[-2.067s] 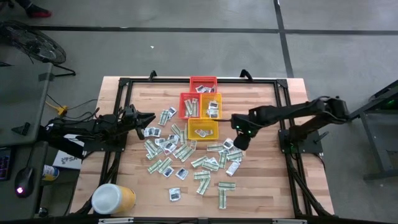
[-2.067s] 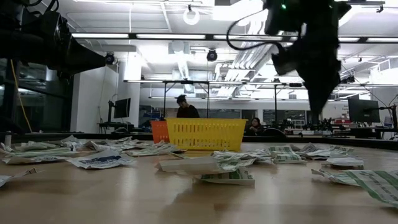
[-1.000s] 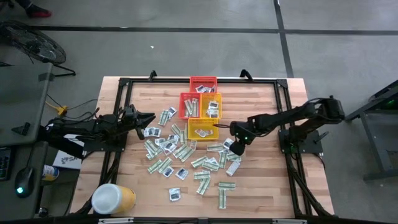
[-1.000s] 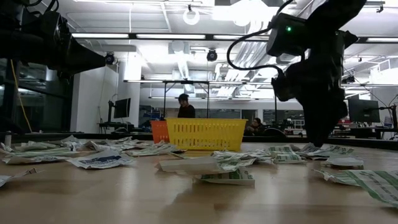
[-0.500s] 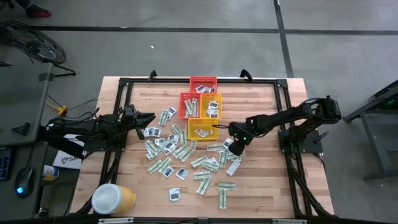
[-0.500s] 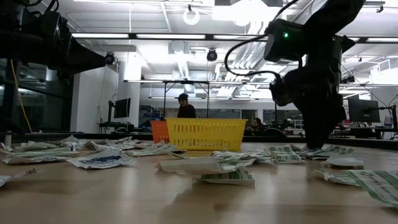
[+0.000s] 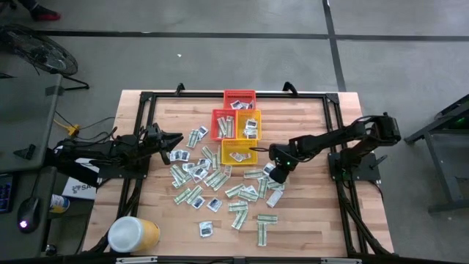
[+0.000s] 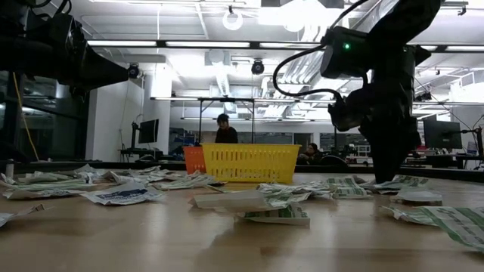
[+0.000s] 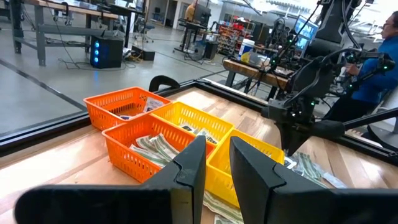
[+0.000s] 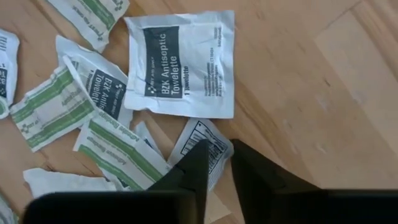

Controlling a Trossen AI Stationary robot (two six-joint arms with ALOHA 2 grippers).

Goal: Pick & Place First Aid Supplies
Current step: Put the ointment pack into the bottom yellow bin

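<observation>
The first aid supplies [image 7: 212, 183] are many small flat packets strewn over the middle of the table, green-and-white strips and white squares. My right gripper [image 7: 270, 173] is down among the packets right of the yellow basket [image 7: 239, 152], fingers pointing down, closing on a small white barcode packet [image 10: 205, 144]. Beside it lies a larger white antiseptic towelette packet [image 10: 180, 62]. My left gripper [image 7: 174, 139] waits part open above the table's left part, pointing level toward the baskets [image 9: 155, 134]. My right gripper [image 10: 219, 163] comes from above, pointing down, with its fingertips [image 10: 198, 163] at the near edge of the small white barcode packet [image 10: 208, 134]. That edge runs in between the two fingers. The rest of the packet lies flat on the table and on neighbouring packets.
A red basket [image 7: 239, 97], two orange baskets [image 7: 223, 125] and the yellow one stand at the table's far middle, some holding packets. A big yellow tub with a white lid [image 7: 133, 235] lies at the near left corner. Bare wood shows at the right of the table [image 7: 315, 205].
My right gripper has sunk a little further onto the packets and shifted slightly toward the table's left edge. The packets and the left arm have stayed where they were.
</observation>
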